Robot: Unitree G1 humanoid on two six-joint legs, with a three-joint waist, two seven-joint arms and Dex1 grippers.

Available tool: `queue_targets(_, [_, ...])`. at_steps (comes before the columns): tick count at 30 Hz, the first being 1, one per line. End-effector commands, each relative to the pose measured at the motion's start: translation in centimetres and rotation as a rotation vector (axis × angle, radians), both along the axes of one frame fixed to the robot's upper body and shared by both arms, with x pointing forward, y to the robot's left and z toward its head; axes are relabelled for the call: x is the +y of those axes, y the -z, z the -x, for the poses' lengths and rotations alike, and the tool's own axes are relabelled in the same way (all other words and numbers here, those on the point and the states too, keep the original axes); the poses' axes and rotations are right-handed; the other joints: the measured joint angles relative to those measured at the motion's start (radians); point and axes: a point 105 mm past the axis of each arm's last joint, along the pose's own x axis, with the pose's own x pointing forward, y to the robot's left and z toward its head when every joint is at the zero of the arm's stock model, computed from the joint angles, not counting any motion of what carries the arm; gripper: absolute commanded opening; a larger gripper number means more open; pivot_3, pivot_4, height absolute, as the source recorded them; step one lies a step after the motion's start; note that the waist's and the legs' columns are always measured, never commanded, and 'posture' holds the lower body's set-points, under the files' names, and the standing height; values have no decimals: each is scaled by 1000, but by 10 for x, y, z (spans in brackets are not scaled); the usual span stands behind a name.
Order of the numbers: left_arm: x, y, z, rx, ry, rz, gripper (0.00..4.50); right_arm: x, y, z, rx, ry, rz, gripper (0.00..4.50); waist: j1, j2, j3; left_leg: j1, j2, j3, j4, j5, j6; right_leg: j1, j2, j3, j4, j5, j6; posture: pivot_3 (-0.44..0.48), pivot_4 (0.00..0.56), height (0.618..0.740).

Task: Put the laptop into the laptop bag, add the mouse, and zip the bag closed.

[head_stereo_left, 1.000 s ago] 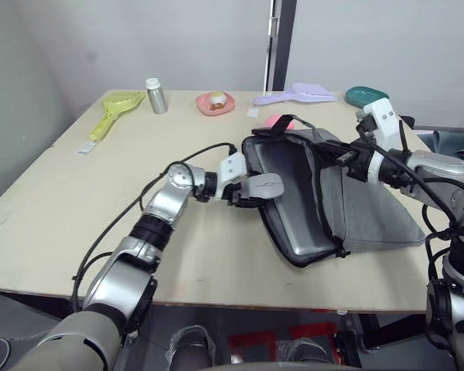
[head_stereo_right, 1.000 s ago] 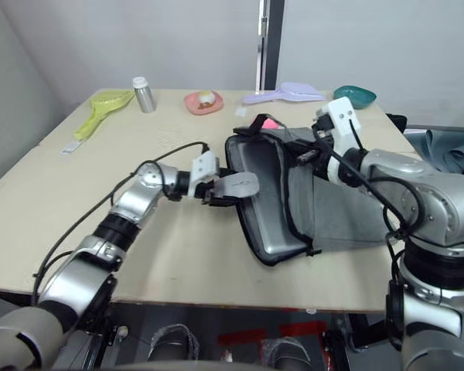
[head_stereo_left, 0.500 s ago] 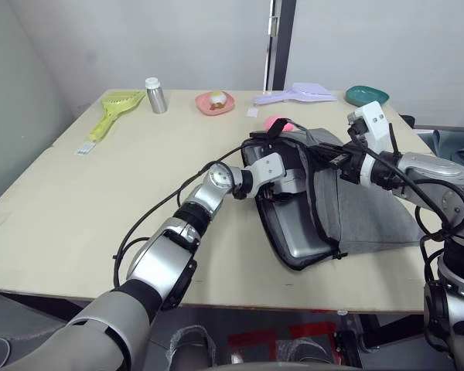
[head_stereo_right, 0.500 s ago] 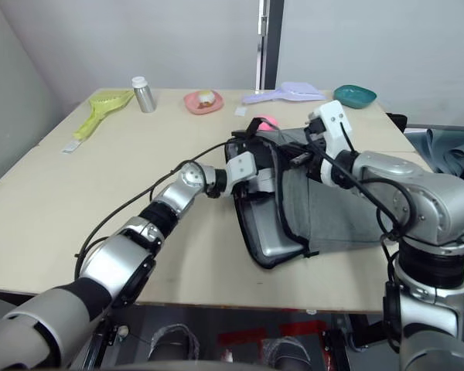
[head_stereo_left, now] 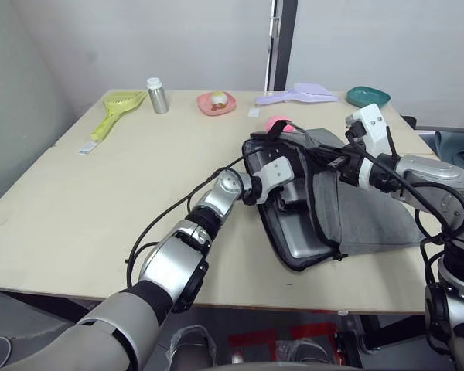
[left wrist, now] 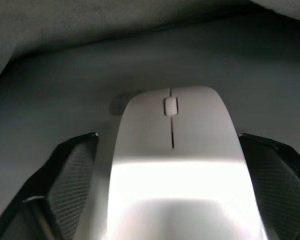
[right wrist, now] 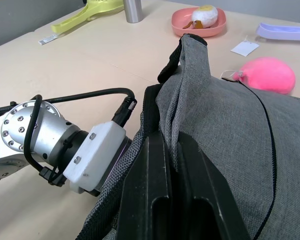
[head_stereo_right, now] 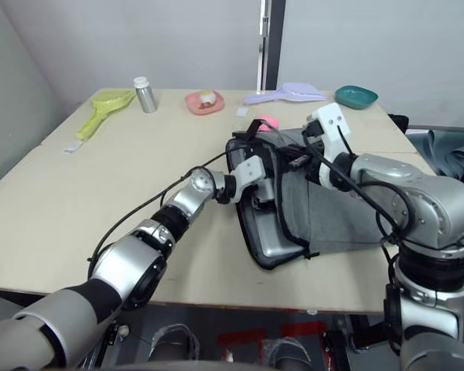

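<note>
Scoop in yellow-green and a small metal bottle stood at the far left of the table, with a pink dish of food further along the back edge. From the left, the left gripper reached into the open mouth of the laptop bag, its two black fingers open at the sides of the mouse; the wrist view showed the white mouse loose between the pads, its long axis running along the fingers and its scroll-wheel end pointing away from the wrist, deeper into the grey interior. The bag lay flat near the front right of the table, its long axis running from the far edge toward the near edge and its opened side turned toward the left arm. Inside it the silver laptop lay flat, its near rounded corner showing at the bag's lower end. The right gripper was closed on the bag's upper flap at the black-edged rim, holding the fabric lifted off the laptop so the mouth gaped. A black strap handle arched over the far end of the bag. Just behind the bag sat a pink balloon, and beyond it, toward the far right, a lilac scoop and a teal dish.
</note>
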Motion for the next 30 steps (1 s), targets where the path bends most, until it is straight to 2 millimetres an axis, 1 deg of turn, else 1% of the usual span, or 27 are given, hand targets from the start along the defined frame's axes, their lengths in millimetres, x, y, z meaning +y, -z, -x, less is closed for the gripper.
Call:
queue_targets(1, [6, -8, 1, 14, 13, 41, 4471, 0, -19, 7, -92, -15, -8, 0, -1, 0, 0, 0, 0, 0, 0, 0, 0, 0, 0, 0, 0, 0, 0, 0, 150, 740])
queue_targets(5, [20, -30, 12, 31, 87, 124, 4471, 0, -18, 9, -89, -20, -6, 0, -1, 0, 0, 0, 0, 0, -1, 0, 0, 0, 0, 0, -1, 0, 0, 0, 150, 740])
queue_targets(8, [36, -47, 19, 48, 99, 173, 4471, 0, -17, 10, -85, -24, -5, 0, 0, 1, 1, -2, 0, 0, -2, 1, 1, -2, 0, -1, -2, 0, 0, 0, 150, 740])
queue_targets(10, [50, -55, 23, 57, 92, 181, 4471, 1, -17, 10, -83, -26, -4, 0, 0, 1, 1, -3, 0, 0, -2, 1, 1, -2, 0, -1, -2, 0, -1, 0, 150, 740])
queue_targets(13, [71, -62, 27, 65, 70, 161, 4471, 1, -15, 10, -76, -29, 0, 0, -1, 1, 1, -3, 0, 0, -2, 0, 0, -3, 0, -1, -2, -1, -1, 0, 150, 740])
queue_targets(15, [78, -63, 30, 76, 64, 149, 4471, 1, -14, 10, -75, -30, 1, 0, -2, 1, 1, -3, 0, 0, -3, -1, -2, -3, 0, -1, -3, -1, -1, 0, 150, 740])
queue_targets(18, [110, -63, 34, 91, 51, 97, 4471, 6, -12, 11, -68, -43, -5, 0, -3, 1, 1, -3, 0, 0, -3, -1, -4, -3, 0, -2, -3, -1, -1, 0, 150, 740])
queue_targets(20, [132, -61, 35, 97, 33, 50, 4471, 12, -9, 11, -61, -63, -14, 0, -8, 1, 1, -3, 0, 0, -4, -1, -4, -4, 1, -2, -4, -1, -1, 0, 150, 740])
queue_targets(22, [155, -64, 37, 114, 24, 51, 4471, 24, -7, 15, -57, -113, -40, 0, -12, 2, 1, -3, 1, 0, -5, -1, -5, -4, 1, -2, -4, -1, -1, 0, 150, 740])
queue_targets(25, [177, -71, 34, 122, -29, 67, 4471, 41, -3, 23, -53, -181, -52, 0, -13, 3, 2, -4, 1, 1, -6, -1, -6, -6, 2, -1, -4, -1, -1, 0, 150, 740])
queue_targets(28, [201, -77, 32, 129, -80, 62, 4471, 54, 9, 28, -20, -230, -73, 0, -13, 3, 2, -4, 2, 0, -7, -1, -6, -6, 2, -2, -4, -1, -2, 0, 150, 740])
queue_targets(29, [212, -81, 35, 140, -78, 54, 4471, 57, 17, 27, 6, -231, -68, 0, -14, 3, 2, -4, 2, 1, -7, -1, -7, -6, 2, -2, -4, -1, -2, 0, 150, 740])
queue_targets(30, [219, -83, 38, 148, -73, 49, 4471, 58, 23, 26, 23, -229, -62, 0, -15, 3, 2, -4, 2, 0, -7, -1, -7, -6, 3, -2, -4, -2, -2, 0, 150, 740])
